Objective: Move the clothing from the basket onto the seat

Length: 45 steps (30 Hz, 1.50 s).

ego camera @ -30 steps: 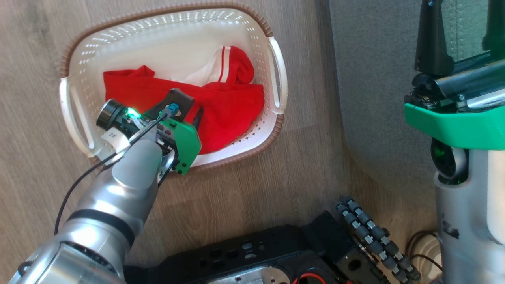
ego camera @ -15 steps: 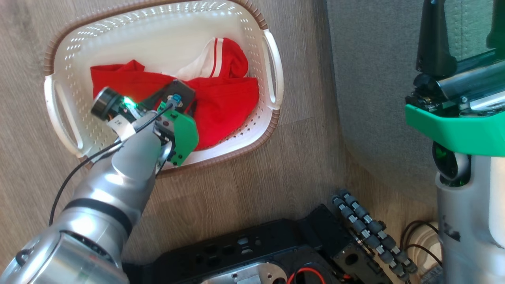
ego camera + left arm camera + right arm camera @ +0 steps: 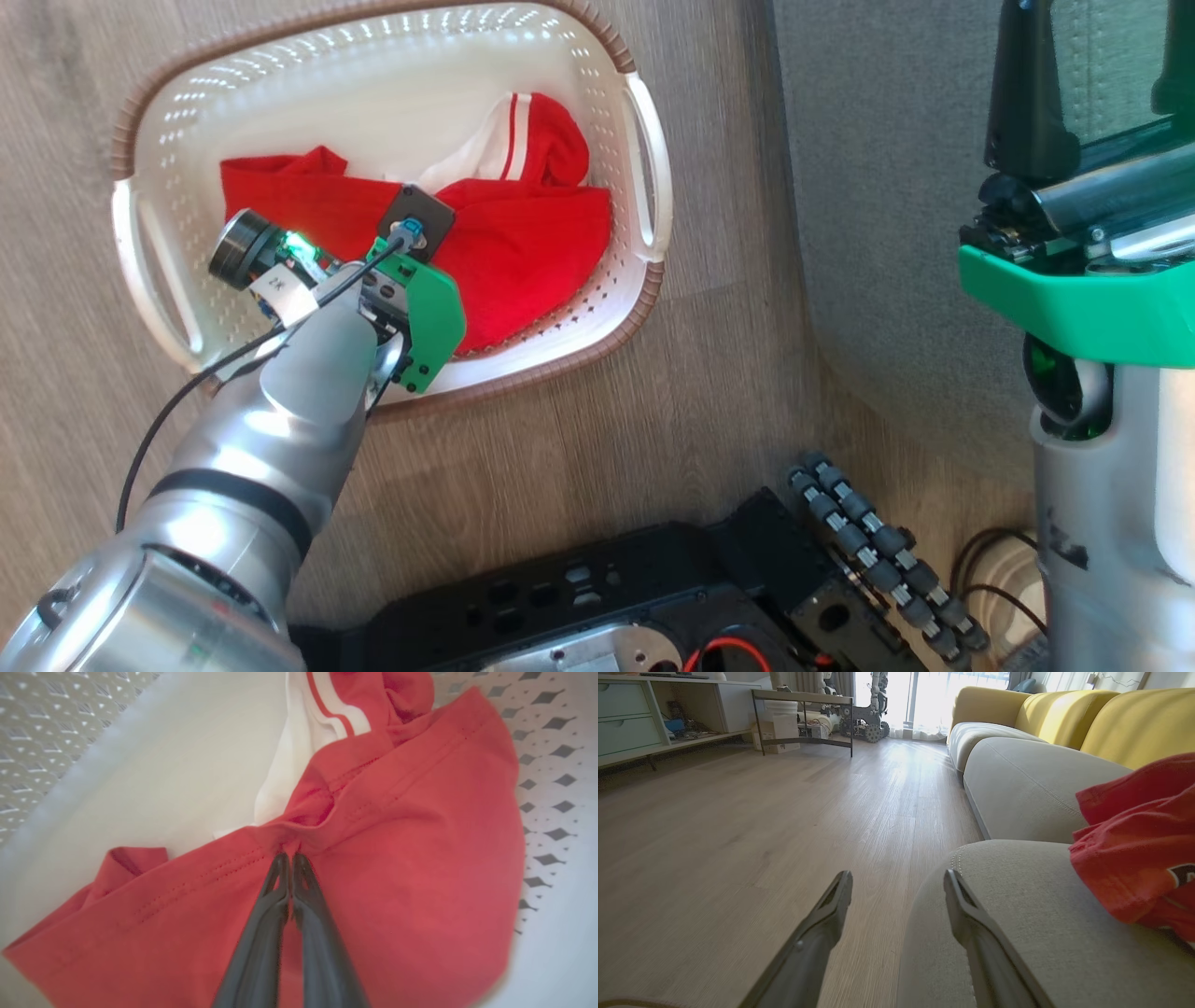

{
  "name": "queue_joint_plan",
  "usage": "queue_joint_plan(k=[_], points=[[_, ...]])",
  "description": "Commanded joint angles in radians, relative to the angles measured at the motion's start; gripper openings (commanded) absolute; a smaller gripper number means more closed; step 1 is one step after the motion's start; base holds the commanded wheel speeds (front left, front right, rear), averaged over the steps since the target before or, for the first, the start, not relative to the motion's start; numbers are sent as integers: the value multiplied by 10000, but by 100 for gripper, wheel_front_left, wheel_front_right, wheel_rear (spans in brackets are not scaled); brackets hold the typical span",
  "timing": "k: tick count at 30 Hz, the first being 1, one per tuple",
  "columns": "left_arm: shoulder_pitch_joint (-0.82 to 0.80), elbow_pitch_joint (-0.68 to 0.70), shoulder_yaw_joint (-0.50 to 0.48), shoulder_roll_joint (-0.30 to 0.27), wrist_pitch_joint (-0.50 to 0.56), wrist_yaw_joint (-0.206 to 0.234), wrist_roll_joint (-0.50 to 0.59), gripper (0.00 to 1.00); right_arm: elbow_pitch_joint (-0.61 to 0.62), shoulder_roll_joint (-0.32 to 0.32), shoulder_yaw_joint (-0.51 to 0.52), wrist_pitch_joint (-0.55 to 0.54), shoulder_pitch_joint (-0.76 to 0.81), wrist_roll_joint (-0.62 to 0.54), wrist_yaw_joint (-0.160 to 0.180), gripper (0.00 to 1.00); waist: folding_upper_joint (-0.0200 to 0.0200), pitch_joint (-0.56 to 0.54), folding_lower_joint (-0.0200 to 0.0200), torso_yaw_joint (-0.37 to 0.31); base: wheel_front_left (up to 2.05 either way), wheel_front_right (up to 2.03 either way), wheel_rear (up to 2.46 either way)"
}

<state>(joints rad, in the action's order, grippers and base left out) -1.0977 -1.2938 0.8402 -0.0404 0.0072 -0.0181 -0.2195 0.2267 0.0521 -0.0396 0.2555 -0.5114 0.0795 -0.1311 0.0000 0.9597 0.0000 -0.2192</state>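
The white perforated basket [image 3: 646, 140] with a brown braided rim sits on the wooden floor. In it lies the red clothing [image 3: 532, 243] with white striped trim. My left arm reaches down into the basket, and its wrist [image 3: 415, 299] covers the fingers in the head view. In the left wrist view my left gripper [image 3: 287, 857] is shut on a stitched fold of the red clothing [image 3: 411, 849]. My right gripper [image 3: 898, 877] is open, held over the rounded edge of the grey sofa [image 3: 1017, 933]. Another red garment [image 3: 1134, 858] lies on that cushion. In the head view the right gripper [image 3: 1097, 75] is at the upper right.
The grey sofa [image 3: 887, 233] stands just right of the basket. My black base [image 3: 607, 597] and its roller wheel [image 3: 878, 560] lie below it. Yellow back cushions [image 3: 1064, 709], a metal-frame table [image 3: 803, 718] and a cabinet [image 3: 626, 723] stand farther off across open wooden floor.
The head camera has shifted a little. My left wrist has tipped lower over the red clothing, and the dark finger seen earlier is now hidden beneath it. The right arm has not moved.
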Motion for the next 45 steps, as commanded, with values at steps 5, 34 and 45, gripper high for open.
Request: queue_joint_plan(k=[5,34,45], points=[[520,281,10,-101,-253,-13,-295,0,141,-18,-98,63,195,-60,4,100,0,-452,0,152,0,0,0],[3214,3282,363,-99,-2654,457,-2771,0,-1950,-18,618,63,2076,-484,4,100,0,-5691,0,1236,0,0,0],[4070,4563,31,-371,-2687,763,-2883,0,-2713,-18,662,63,3344,-454,4,100,0,-7946,0,1561,0,0,0]])
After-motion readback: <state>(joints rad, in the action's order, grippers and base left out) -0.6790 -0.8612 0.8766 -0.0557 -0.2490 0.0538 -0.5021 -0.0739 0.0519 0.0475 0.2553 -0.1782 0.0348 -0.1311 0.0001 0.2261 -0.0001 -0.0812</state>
